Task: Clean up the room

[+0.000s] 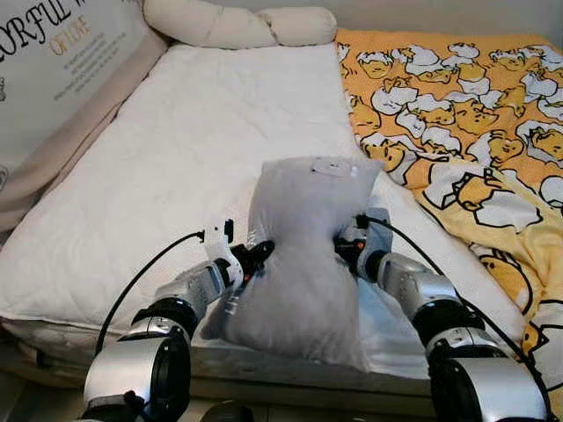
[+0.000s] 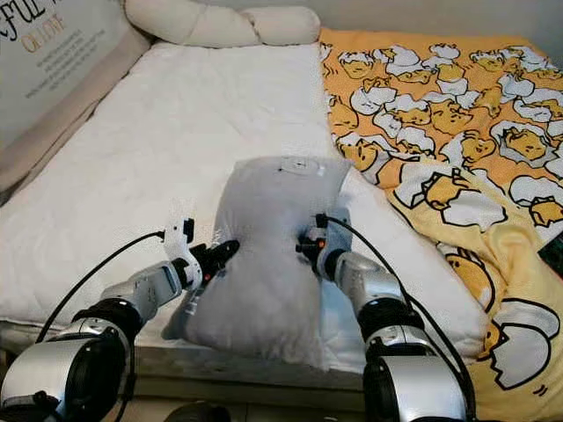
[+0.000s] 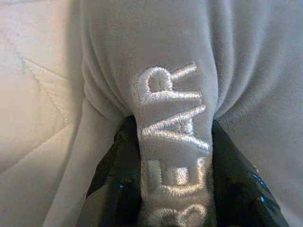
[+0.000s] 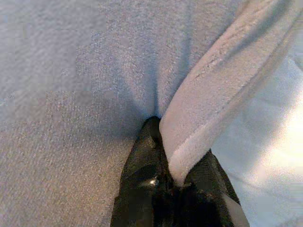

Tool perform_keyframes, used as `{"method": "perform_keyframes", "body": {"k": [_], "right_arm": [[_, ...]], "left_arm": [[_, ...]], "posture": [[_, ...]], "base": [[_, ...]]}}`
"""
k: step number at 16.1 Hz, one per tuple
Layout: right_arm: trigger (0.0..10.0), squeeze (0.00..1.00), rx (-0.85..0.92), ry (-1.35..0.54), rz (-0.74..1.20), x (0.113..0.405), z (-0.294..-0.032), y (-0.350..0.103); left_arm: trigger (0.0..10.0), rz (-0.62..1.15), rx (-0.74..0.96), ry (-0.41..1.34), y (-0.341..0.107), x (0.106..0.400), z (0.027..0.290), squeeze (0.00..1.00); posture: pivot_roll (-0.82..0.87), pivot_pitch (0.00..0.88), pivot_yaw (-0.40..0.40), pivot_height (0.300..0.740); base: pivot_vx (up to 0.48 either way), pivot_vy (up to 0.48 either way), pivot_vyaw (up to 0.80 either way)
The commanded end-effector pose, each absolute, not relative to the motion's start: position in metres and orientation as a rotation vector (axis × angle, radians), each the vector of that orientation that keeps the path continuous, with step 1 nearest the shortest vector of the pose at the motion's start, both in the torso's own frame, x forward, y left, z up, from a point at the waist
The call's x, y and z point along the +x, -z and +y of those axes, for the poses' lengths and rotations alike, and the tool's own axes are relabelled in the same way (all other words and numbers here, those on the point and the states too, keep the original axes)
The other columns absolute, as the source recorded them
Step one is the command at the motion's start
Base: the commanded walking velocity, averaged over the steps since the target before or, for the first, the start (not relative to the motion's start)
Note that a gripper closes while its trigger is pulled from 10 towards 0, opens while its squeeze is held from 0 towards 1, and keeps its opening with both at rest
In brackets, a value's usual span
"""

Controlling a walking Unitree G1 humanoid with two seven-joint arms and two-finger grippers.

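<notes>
Pillow (image 1: 303, 255) pinched between left pincer (image 1: 257, 256) and right pincer (image 1: 345, 242).

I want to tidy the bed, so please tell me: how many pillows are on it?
2. The grey pillow stands near the foot edge, pinched between the left claw and the right claw. The long cream pillow lies along the head end. Others may be outside the picture.

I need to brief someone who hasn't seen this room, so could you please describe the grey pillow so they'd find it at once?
Start at the bed's white quilted mattress; at its near edge, left of the yellow duck-print blanket, stands the grey pillow. The left gripper and right gripper pinch its sides. Unlike the cream bolster at the far end, it is plush grey with embroidered lettering.
</notes>
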State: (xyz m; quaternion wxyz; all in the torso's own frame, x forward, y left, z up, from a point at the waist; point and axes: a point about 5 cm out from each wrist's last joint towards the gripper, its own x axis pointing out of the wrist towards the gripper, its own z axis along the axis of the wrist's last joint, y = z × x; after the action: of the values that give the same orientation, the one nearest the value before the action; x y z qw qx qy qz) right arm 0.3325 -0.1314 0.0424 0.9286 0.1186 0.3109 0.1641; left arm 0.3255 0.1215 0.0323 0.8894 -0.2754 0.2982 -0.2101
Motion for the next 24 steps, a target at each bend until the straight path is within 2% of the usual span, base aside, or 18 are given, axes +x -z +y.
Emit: {"method": "perform_keyframes", "body": {"k": [1,4,6,8,9,10,13,16,19,21,24], "right_arm": [[0.0,0.00,0.262,-0.336,0.657,0.332,-0.123,-0.040],[0.0,0.00,0.298,-0.326,0.637,0.333,-0.119,-0.042],[0.0,0.00,0.356,-0.293,0.543,0.339,-0.118,-0.051],[0.0,0.00,0.356,-0.280,0.481,0.341,-0.120,-0.056],[0.0,0.00,0.330,-0.245,0.453,0.342,-0.123,-0.058],[0.0,0.00,0.339,-0.228,0.377,0.344,-0.125,-0.068],[0.0,0.00,0.346,-0.190,0.277,0.342,-0.130,-0.078],[0.0,0.00,0.354,-0.171,0.163,0.332,-0.125,-0.091],[0.0,0.00,0.358,-0.145,0.114,0.326,-0.123,-0.100],[0.0,0.00,0.300,-0.117,0.077,0.328,-0.122,-0.107],[0.0,0.00,0.282,-0.107,0.091,0.326,-0.124,-0.107]], "left_arm": [[0.0,0.660,-0.580,0.436,-0.028,0.322,0.114,0.00],[0.0,0.627,-0.530,0.434,-0.028,0.322,0.114,0.00],[0.0,0.688,-0.376,0.514,-0.023,0.317,0.112,0.00],[0.0,0.652,-0.377,0.550,-0.031,0.323,0.114,0.00],[0.0,0.569,-0.325,0.556,-0.041,0.330,0.118,0.00],[0.0,0.413,-0.250,0.591,-0.062,0.339,0.119,0.00],[0.0,0.260,-0.173,0.610,-0.090,0.342,0.118,0.00],[0.0,0.213,-0.053,0.556,-0.103,0.332,0.123,0.00],[0.0,0.188,-0.055,0.540,-0.110,0.325,0.119,0.00],[0.0,0.198,-0.064,0.495,-0.114,0.321,0.119,0.00],[0.0,0.177,-0.042,0.468,-0.116,0.319,0.122,0.00]], "posture": [[-0.02,0.000,0.025,0.740],[-0.02,0.000,0.033,0.740],[-0.02,0.000,0.042,0.740],[-0.03,0.000,0.049,0.740],[-0.03,0.000,0.057,0.740],[-0.03,0.000,0.057,0.740],[-0.02,0.000,0.052,0.740],[-0.03,0.000,0.084,0.740],[-0.01,0.000,0.072,0.740],[0.00,0.000,0.057,0.740],[0.00,0.000,0.052,0.740]], "base": [[0.000,0.000,0.00],[0.000,0.000,0.00],[0.000,0.000,0.00],[0.000,0.000,0.00],[0.000,0.000,0.00],[0.000,0.000,0.00],[0.000,0.000,0.00],[0.000,0.000,0.00],[0.000,0.000,0.00],[0.000,0.000,0.00],[0.000,0.000,0.00]]}}
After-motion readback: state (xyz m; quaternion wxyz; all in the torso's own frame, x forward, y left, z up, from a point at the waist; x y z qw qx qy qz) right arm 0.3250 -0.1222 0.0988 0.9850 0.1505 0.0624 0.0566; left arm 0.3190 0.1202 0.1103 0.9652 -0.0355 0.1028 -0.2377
